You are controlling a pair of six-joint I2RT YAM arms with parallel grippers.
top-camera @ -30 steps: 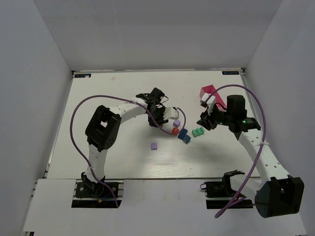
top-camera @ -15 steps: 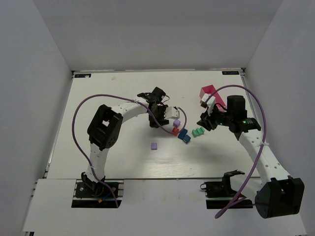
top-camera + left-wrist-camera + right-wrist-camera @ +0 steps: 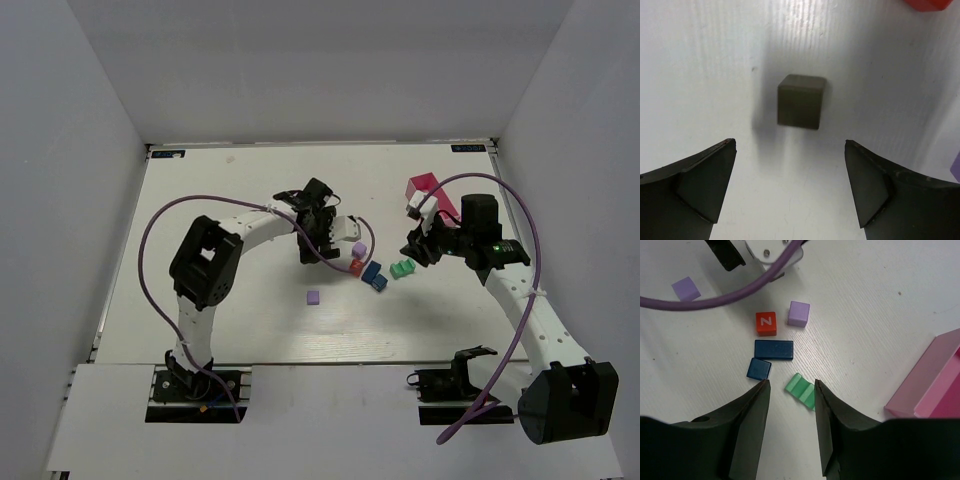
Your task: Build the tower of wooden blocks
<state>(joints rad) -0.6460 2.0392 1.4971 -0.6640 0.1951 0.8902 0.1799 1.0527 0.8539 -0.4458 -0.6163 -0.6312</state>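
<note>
Mid-worktop, between both arms: wood blocks lying loose, none stacked.
Under left gripper, jaws spread wide and holding nothing: dark grey block flat on the surface, untouched. Below right gripper, jaws partly apart and empty: green block, small blue block, long blue block, red block and lilac block close together; second lilac block well apart; pink tray off to one side.

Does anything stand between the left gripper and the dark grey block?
Nothing visible: the dark grey block lies alone on the white table, straight ahead of the open left gripper.
</note>
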